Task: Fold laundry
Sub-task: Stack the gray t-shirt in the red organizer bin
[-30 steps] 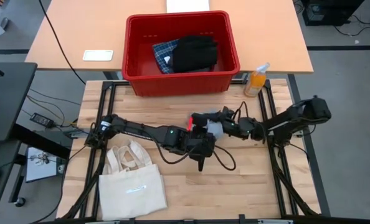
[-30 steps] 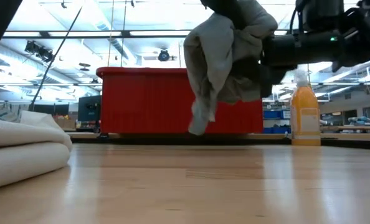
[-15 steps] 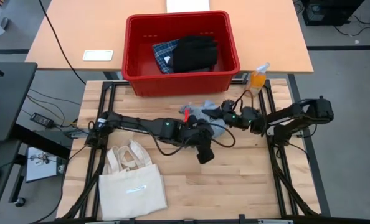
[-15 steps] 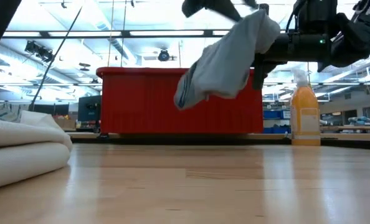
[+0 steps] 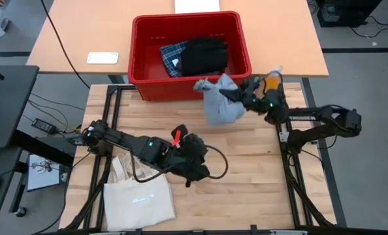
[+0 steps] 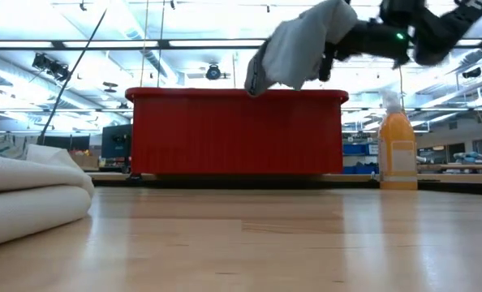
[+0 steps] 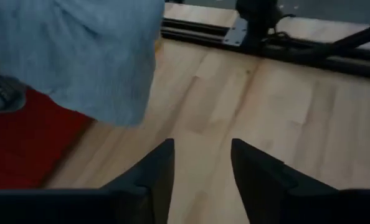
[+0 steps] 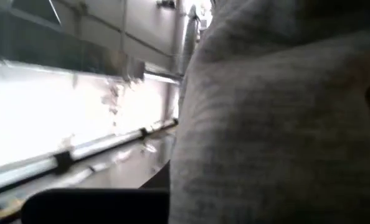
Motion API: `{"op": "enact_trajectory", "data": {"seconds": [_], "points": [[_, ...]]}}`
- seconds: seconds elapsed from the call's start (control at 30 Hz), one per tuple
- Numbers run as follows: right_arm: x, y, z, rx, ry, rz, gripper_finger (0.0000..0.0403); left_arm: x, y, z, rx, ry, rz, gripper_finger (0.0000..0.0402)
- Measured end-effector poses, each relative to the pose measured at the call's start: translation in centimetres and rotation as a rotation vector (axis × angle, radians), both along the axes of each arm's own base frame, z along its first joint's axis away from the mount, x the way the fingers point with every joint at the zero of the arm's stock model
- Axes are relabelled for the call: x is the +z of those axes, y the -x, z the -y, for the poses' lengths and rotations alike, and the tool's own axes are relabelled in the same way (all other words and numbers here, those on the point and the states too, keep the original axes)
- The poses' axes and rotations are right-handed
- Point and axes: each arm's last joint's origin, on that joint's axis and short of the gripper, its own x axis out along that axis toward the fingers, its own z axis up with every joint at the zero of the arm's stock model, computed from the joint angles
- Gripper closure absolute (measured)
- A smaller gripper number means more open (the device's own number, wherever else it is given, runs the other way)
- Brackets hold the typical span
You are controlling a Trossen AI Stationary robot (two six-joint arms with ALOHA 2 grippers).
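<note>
- Wooden table (image 5: 246,196) under bright ceiling lights; a red bin (image 5: 191,55) stands at its far edge, an orange bottle (image 5: 268,83) just beside the bin's right corner.
- Right gripper (image 5: 245,96) is raised above the table by the bin's front right corner, its fingers pinching a grey top (image 5: 219,103).
- Grey top hangs bunched from that gripper, clear of the table, spreading from it toward the bin's front wall; in the low view (image 6: 299,50) it hangs at the height of the bin's rim.
- Right wrist view is mostly filled by the grey cloth (image 8: 278,118), close against the camera.
- Left gripper (image 5: 195,171) is raised over the table's middle, well apart from the top, fingers (image 7: 152,177) spread with nothing between them.
- A dark garment (image 5: 204,55) and a plaid piece (image 5: 171,55) lie in the bin.
- A cream tote (image 5: 138,194) lies flat at the near left, beside the left arm.
</note>
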Motion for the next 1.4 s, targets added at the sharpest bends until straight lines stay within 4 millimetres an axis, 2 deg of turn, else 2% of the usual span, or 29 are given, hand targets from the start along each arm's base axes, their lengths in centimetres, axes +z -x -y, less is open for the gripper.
{"op": "enact_trajectory", "data": {"seconds": [0.2, 0.37, 0.5, 0.67, 0.77, 0.93, 1.2, 1.27, 1.4], "points": [[6.4, -1.7, 3.1, -0.045, 0.188, -0.105, 0.0354, 0.3, -0.6, -2.3, -0.092, -0.042, -0.073, 0.0276], [11.5, -2.2, 7.0, -0.138, 0.340, -0.174, 0.0353, 2.8, -1.2, -5.8, -0.323, -0.002, -0.013, 0.0296], [13.6, -2.7, 10.5, -0.169, 0.406, -0.210, 0.0353, 4.6, -1.1, -9.2, -0.471, 0.021, 0.064, 0.0308], [14.2, -3.8, 14.6, -0.220, 0.423, -0.224, 0.0353, 6.3, 0.0, -13.5, -0.575, 0.047, 0.129, 0.0329], [14.0, -4.7, 16.8, -0.249, 0.430, -0.235, 0.0352, 6.4, 0.2, -15.5, -0.647, 0.072, 0.147, 0.0345], [11.7, -6.5, 20.8, -0.273, 0.375, -0.278, 0.0352, 6.4, 0.5, -18.1, -0.742, 0.128, 0.177, 0.0373], [8.5, -9.2, 26.4, -0.249, 0.387, -0.274, 0.0351, 5.9, 1.9, -20.2, -0.783, 0.200, 0.113, 0.0398], [7.1, -9.2, 28.0, -0.252, 0.320, -0.350, 0.0351, 6.4, 2.7, -20.2, -0.777, 0.205, 0.108, 0.0398], [2.3, -7.8, 31.0, -0.297, 0.135, -0.625, 0.0348, 8.3, 5.1, -19.8, -0.745, 0.173, 0.143, 0.0397]]}}
